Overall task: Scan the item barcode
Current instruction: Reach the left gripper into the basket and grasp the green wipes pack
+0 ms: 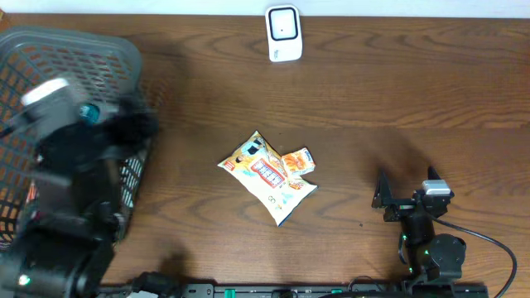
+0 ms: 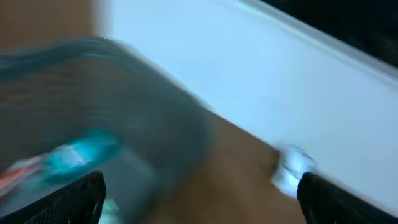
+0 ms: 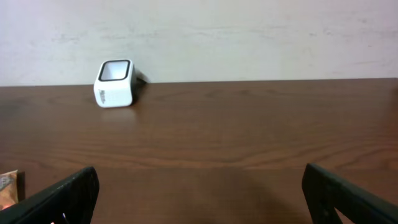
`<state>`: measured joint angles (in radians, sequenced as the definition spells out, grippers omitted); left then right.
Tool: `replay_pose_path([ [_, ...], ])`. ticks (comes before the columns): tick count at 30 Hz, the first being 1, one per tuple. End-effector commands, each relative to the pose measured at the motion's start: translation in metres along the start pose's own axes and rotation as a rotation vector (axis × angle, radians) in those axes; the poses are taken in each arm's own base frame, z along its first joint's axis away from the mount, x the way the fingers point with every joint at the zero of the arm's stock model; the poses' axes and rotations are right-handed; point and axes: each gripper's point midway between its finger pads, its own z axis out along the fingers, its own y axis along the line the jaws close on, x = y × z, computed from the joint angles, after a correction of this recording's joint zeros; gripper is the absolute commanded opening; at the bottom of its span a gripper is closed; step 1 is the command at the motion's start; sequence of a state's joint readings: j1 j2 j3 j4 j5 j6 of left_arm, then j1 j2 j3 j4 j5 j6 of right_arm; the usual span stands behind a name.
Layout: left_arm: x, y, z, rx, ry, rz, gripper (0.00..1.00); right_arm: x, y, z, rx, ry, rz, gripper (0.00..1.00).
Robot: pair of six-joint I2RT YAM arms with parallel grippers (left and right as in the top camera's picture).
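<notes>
A yellow-white snack bag (image 1: 265,175) lies flat mid-table, and a small orange packet (image 1: 298,161) touches its right edge. The white barcode scanner (image 1: 283,33) stands at the far edge; in the right wrist view the scanner (image 3: 115,83) sits by the wall. My left gripper (image 1: 131,124) is a motion-blurred dark shape over the basket's right rim. The left wrist view shows that gripper (image 2: 199,199) open with nothing between the fingers. Low at the right, my right gripper (image 1: 406,189) is open and empty, with its fingers (image 3: 62,199) wide apart.
A grey mesh basket (image 1: 74,50) fills the left side, and a blurred teal item (image 2: 81,152) shows inside it. The left arm's body covers the basket's near half. Right of the basket, bare brown wood reaches the wall.
</notes>
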<state>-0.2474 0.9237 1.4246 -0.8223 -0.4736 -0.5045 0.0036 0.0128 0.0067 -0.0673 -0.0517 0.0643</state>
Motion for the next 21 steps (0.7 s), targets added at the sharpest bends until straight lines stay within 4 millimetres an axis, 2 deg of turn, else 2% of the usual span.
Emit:
replay_pose_path([
  [1,-0.018,0.074,0.009,-0.318,-0.090,-0.194,0.98,0.001,-0.001,0.000,0.006,0.003,-0.001,0.99],
  [2,-0.013,0.097,0.014,-0.405,-0.074,-0.278,0.98,0.001,-0.001,0.000,0.006,0.003,-0.001,0.99],
  [3,-0.007,0.109,0.019,-0.450,-0.053,-0.332,0.98,0.001,-0.001,0.000,0.006,0.003,-0.001,0.99],
  [5,0.030,0.147,0.051,-0.585,0.123,-0.532,0.98,0.001,-0.001,0.000,0.006,0.003,-0.001,0.99],
  [7,0.055,0.158,0.072,-0.624,0.249,-0.629,0.98,0.001,-0.001,0.000,0.006,0.003,-0.001,0.99],
  [8,0.076,0.163,0.086,-0.658,0.343,-0.727,0.98,0.001,-0.001,0.000,0.006,0.003,-0.001,0.99],
  [12,0.132,0.176,0.112,-0.848,0.517,-1.087,0.98,0.001,-0.001,0.000,0.006,0.003,-0.001,0.99],
  [15,0.157,0.177,0.126,-0.937,0.584,-1.205,0.98,0.001,-0.001,0.000,0.006,0.003,-0.001,0.99],
  [21,0.193,0.189,0.144,-1.101,0.632,-1.297,0.98,0.001,-0.001,0.000,0.006,0.004,-0.001,0.99],
])
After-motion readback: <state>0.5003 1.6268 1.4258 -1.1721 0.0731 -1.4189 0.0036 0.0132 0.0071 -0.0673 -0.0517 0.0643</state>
